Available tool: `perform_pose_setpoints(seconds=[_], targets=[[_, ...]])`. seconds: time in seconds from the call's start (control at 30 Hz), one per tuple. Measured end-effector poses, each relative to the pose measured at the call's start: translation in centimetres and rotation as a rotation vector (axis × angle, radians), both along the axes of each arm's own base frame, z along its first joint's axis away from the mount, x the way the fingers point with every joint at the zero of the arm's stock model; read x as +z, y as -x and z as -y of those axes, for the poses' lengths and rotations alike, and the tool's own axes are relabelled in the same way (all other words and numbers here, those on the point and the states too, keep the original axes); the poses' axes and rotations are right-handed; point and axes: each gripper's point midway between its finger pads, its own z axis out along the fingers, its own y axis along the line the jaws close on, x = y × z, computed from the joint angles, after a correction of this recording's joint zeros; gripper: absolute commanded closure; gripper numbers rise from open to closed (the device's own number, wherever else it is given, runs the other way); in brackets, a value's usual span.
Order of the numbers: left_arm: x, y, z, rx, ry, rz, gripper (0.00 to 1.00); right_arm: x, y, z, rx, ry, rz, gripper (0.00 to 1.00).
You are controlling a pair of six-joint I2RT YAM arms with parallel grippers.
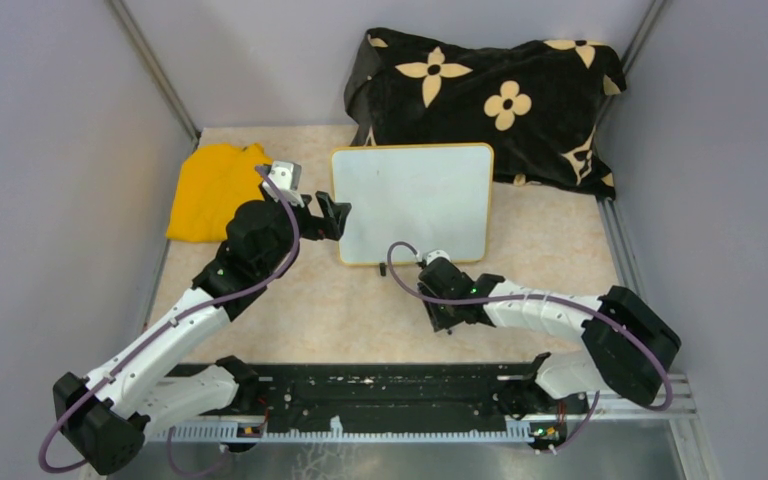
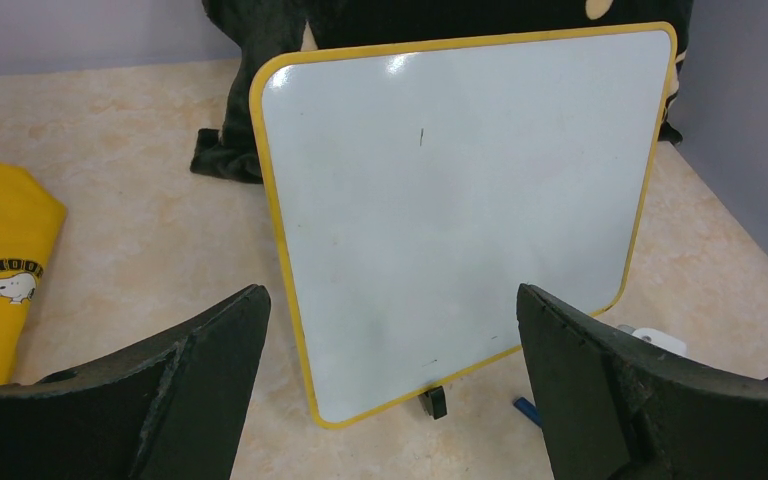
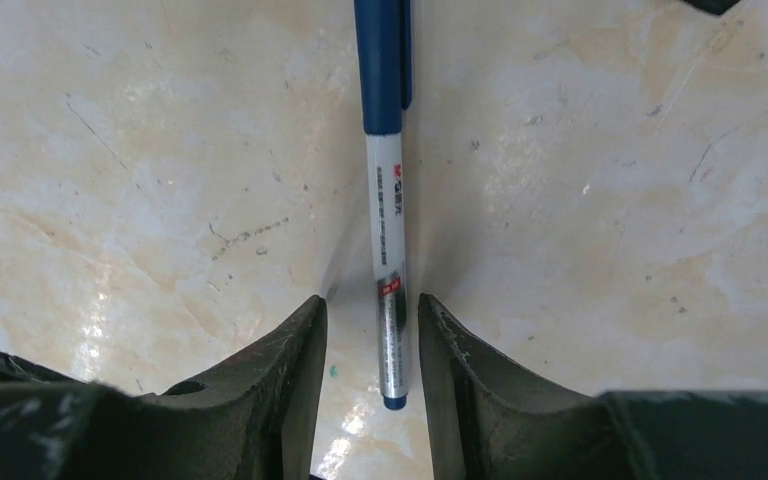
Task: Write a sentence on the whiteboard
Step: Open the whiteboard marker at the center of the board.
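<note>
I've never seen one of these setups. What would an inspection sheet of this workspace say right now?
Surface: beige marbled tabletop, scuffed and speckled.
Job's things: whiteboard with a yellow rim stands on small black feet; no writing seen. Blue-capped marker lies flat on the tabletop.
Clutter: yellow garment at the left; black flowered cloth behind the whiteboard.
Grippers: left gripper wide open, facing the whiteboard; right gripper open, a finger on either side of the marker, not pinching it.
Cables: a purple cable runs along each arm.
Surroundings: grey walls; black rail at the near edge.
</note>
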Motion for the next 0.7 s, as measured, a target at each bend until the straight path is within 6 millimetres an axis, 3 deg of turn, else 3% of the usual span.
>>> perform_pose_setpoints(seconds=[0.37, 0.7], targets=[[0.0, 0.0, 0.0, 0.000, 0.000, 0.000, 0.01, -0.1, -1.1, -1.0, -0.001, 0.010, 0.008, 0.65], [0.0, 0.0, 0.0, 0.000, 0.000, 0.001, 0.01, -0.2, -2.0, -1.5, -0.004, 0.012, 0.031, 0.97]])
